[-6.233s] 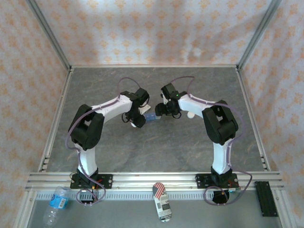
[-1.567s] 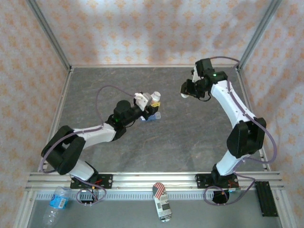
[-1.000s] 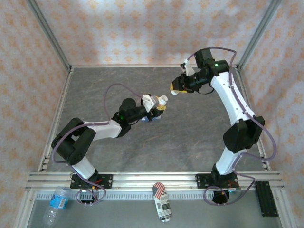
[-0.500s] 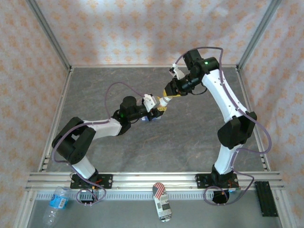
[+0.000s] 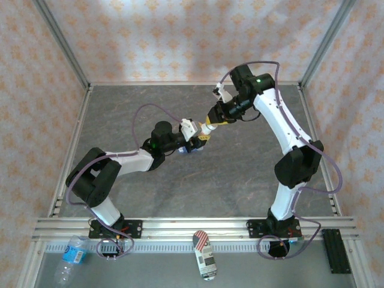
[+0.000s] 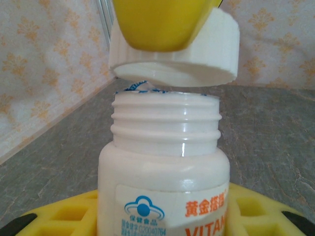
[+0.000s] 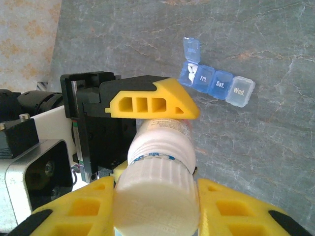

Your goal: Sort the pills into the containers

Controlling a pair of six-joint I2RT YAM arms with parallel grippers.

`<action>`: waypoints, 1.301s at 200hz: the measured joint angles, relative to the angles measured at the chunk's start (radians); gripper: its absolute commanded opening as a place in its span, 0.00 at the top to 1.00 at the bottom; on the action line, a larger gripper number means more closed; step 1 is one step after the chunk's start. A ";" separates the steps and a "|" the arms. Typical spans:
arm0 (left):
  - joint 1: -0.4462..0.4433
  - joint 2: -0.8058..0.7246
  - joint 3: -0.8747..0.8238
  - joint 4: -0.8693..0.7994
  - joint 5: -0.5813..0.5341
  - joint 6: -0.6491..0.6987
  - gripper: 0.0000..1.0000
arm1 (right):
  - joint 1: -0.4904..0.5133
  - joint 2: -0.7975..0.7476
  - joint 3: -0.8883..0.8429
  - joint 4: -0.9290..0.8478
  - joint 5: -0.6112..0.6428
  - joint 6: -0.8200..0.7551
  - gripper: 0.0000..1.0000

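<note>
My left gripper (image 5: 195, 133) is shut on a white pill bottle (image 6: 165, 162) with an orange-lettered label, holding it by the body between yellow fingers (image 6: 59, 216). My right gripper (image 7: 155, 209) is shut on the bottle's ribbed white cap (image 7: 155, 201). The cap (image 6: 177, 54) sits tilted just over the threaded neck, with a gap on one side. The containers (image 7: 216, 81), a translucent blue strip with day labels, lie on the table below the bottle with one end lid (image 7: 191, 49) flipped open. White pills show in the open end compartment.
The grey marbled table (image 5: 240, 174) has metal frame rails and patterned walls round it. A water bottle (image 5: 71, 257) and a flag-printed can (image 5: 205, 255) lie in front of the arm bases.
My right arm has risen to the bottle's mouth and its jaws have closed on the cap. My left arm has lifted and turned the bottle.
</note>
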 measured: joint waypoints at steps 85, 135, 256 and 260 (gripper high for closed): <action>0.004 0.000 0.006 -0.019 0.019 0.000 1.00 | 0.006 0.009 -0.039 0.027 0.000 0.004 0.67; 0.004 0.000 0.006 -0.037 0.020 0.000 1.00 | 0.011 0.009 -0.060 0.050 0.012 0.026 0.68; 0.012 0.000 -0.006 -0.114 -0.062 0.027 1.00 | 0.044 0.064 -0.102 0.152 0.034 0.221 0.68; 0.012 0.000 -0.009 -0.114 -0.073 0.031 1.00 | 0.047 0.064 -0.108 0.163 0.035 0.235 0.68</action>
